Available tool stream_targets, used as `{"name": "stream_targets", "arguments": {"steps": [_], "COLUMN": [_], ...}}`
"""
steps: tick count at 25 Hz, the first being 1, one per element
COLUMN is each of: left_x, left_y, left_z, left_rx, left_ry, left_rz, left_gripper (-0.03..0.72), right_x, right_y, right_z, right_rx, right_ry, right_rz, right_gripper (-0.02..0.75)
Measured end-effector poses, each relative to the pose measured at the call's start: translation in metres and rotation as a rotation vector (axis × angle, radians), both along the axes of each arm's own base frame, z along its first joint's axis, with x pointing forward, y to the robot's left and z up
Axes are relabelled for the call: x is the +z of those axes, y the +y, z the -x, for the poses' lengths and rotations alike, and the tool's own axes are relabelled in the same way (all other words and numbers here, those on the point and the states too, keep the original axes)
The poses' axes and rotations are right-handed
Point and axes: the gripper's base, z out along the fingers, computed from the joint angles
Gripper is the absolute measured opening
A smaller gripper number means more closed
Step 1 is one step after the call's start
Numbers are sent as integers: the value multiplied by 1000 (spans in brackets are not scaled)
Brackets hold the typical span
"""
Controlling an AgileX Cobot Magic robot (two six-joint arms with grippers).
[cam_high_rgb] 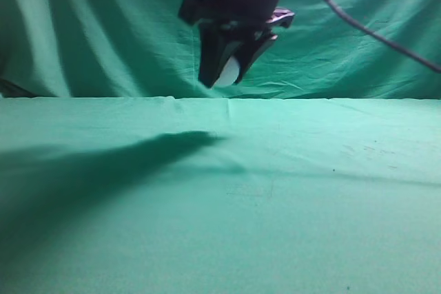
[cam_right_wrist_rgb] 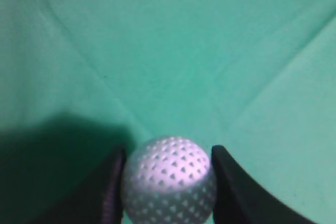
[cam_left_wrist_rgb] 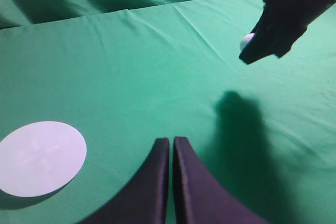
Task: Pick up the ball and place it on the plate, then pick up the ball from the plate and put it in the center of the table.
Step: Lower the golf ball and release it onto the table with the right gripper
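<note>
My right gripper point(cam_high_rgb: 227, 74) is shut on the ball point(cam_high_rgb: 228, 70), a small white dimpled sphere, and holds it high above the green table point(cam_high_rgb: 220, 191). In the right wrist view the ball point(cam_right_wrist_rgb: 169, 179) sits between the two dark fingers point(cam_right_wrist_rgb: 168, 182). The left wrist view shows the same gripper point(cam_left_wrist_rgb: 252, 51) with the ball point(cam_left_wrist_rgb: 247, 40) at the upper right, over its shadow. The plate point(cam_left_wrist_rgb: 39, 157), a flat white disc, lies on the cloth at the lower left of that view. My left gripper point(cam_left_wrist_rgb: 171, 141) is shut and empty, well above the cloth to the right of the plate.
A draped green curtain point(cam_high_rgb: 103, 25) hangs behind the table's far edge. A black cable point(cam_high_rgb: 372, 32) runs from the right arm to the right. A long shadow point(cam_high_rgb: 103, 163) lies across the left half of the cloth.
</note>
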Motion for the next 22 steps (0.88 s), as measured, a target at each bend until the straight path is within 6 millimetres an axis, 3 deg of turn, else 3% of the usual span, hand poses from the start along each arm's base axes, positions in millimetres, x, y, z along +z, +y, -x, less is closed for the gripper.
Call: {"name": "stream_targets", "arguments": {"steps": [3, 10, 17, 22], "left_x": [-1, -2, -2, -2], "left_y": [1, 1, 1, 1], "left_z": [-1, -1, -1, -1], "left_rx": [7, 7, 8, 8], "left_ry": [-4, -5, -4, -4], "left_rz": [1, 1, 3, 3], "left_gripper": [0, 0, 0, 0], "right_x": [-17, -46, -53, -47], "right_y": [10, 15, 16, 19], "right_z": [-3, -10, -11, -12], "right_rx": [16, 7, -11, -46], "right_ry": [-20, -9, 4, 28], "right_rz": [-6, 3, -11, -41], "right_gripper": [321, 321, 321, 538]}}
